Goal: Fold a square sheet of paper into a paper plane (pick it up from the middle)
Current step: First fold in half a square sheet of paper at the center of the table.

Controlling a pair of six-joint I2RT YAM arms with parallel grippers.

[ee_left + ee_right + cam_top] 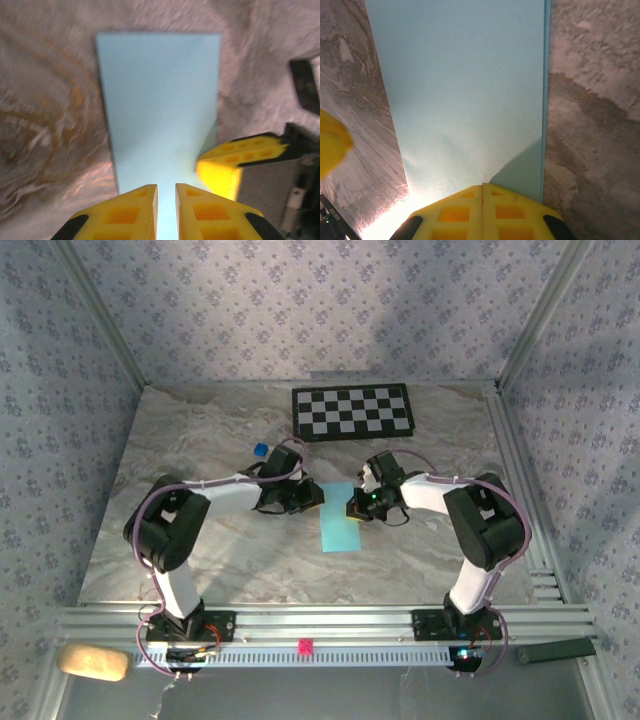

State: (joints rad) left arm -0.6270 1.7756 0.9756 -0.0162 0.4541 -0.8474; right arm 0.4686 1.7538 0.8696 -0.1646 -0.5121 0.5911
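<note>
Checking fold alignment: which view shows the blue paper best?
Right wrist: the paper is close and sharp, both long edges crisp. Left wrist shows it blurred by motion; top view shows it small and distant.

Centre of tabletop point(400, 560) crowded: left claw point(320, 498) and right claw point(353, 508) nearly tip to tip over folded square sheet of paper point(340, 530), slim gap between them. Left jaws narrowly apart, right jaws closed. Both forearms bar sideways approach to centre. Small blue cube point(260, 451) just behind left arm. Checkerboard point(352, 411) lies flat at far edge, no barrier. Open marble in front of paper and on both outer flanks. Walls close three sides; rail point(330, 625) along near edge.
</note>
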